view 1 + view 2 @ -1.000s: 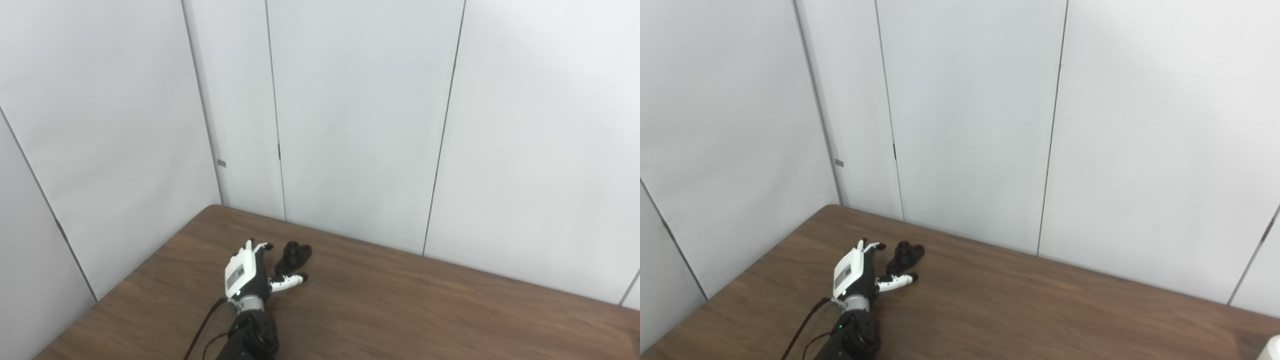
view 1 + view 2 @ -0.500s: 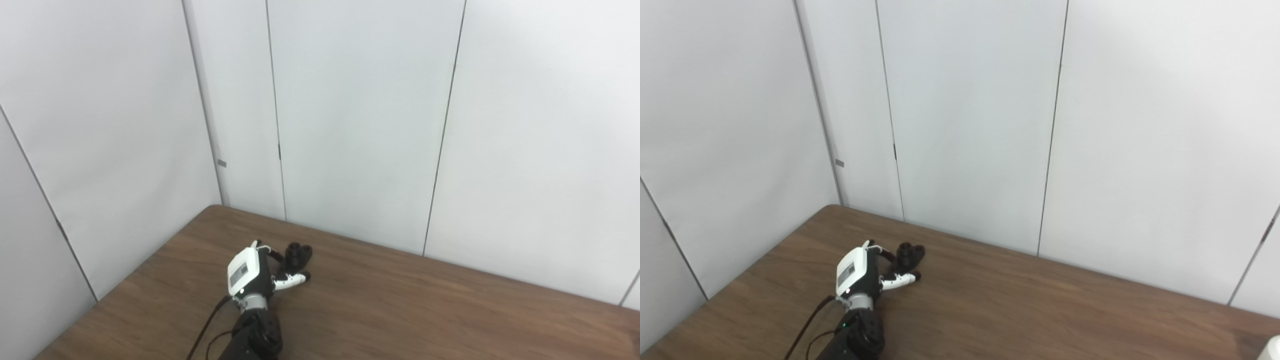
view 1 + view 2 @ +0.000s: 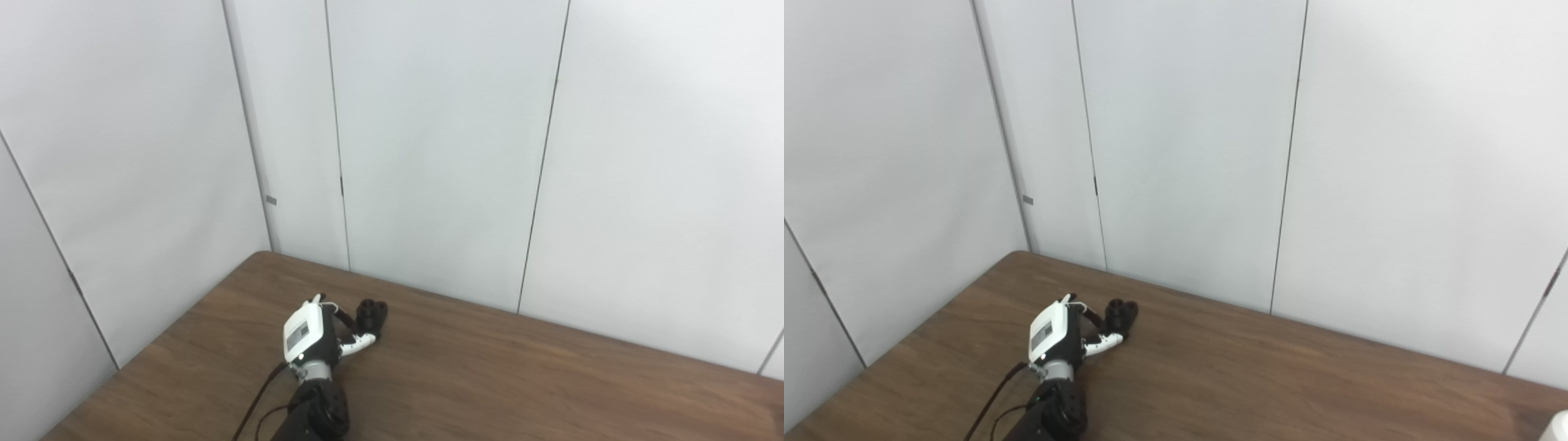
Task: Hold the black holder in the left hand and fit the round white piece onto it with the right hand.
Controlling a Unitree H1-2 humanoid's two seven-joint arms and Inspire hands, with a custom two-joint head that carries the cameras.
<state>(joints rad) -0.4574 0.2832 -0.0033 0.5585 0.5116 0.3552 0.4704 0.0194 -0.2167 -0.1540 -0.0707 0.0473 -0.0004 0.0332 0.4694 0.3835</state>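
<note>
One holder [image 3: 371,312], black and lumpy with rounded knobs at its top, sits at the far left part of the worktop [image 3: 490,380], close to the wall corner. Its lower part is hidden by the left hand [image 3: 318,334], so whether it rests on the wood or is lifted cannot be told. That hand reaches in from the bottom edge, its white back plate turned up and to the left; its fingers [image 3: 1090,316] curl round the far side of the holder and its white thumb [image 3: 358,345] presses in on the near side, so the hand grasps the holder. A dark cable [image 3: 257,398] runs down along the black forearm to the bottom edge. At the bottom right corner of the right eye view a small white shape [image 3: 1557,427] pokes in; what it is cannot be told. Pale wall panels [image 3: 429,153] stand behind the brown wood.
</note>
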